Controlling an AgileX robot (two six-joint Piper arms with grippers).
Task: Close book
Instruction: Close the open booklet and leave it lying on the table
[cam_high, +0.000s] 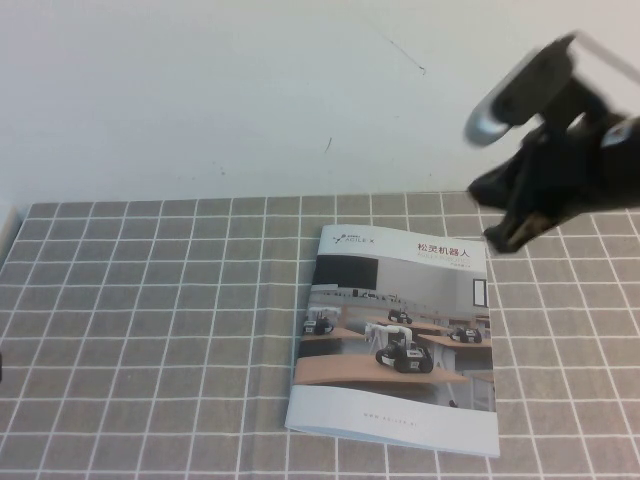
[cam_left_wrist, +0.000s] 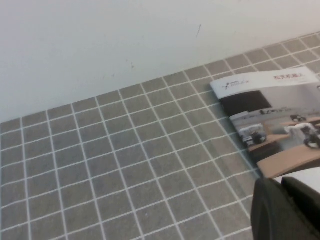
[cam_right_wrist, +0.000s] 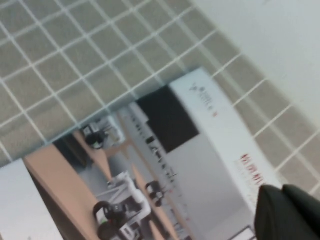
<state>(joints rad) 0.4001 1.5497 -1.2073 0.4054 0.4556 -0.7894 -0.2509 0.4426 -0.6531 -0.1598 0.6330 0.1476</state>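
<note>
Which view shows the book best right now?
High view: the whole closed book on the cloth. Left wrist shows only part of it, right wrist a cropped close-up. Right gripper hovers over its far right corner; left gripper is off its left side.

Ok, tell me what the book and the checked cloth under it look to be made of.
The book: probably coated paper, smooth printed cover, lying flat. The cloth: looks woven fabric, matte grey check, with a crease. The right gripper hangs above the book's far right corner; the left gripper shows only in its wrist view.
</note>
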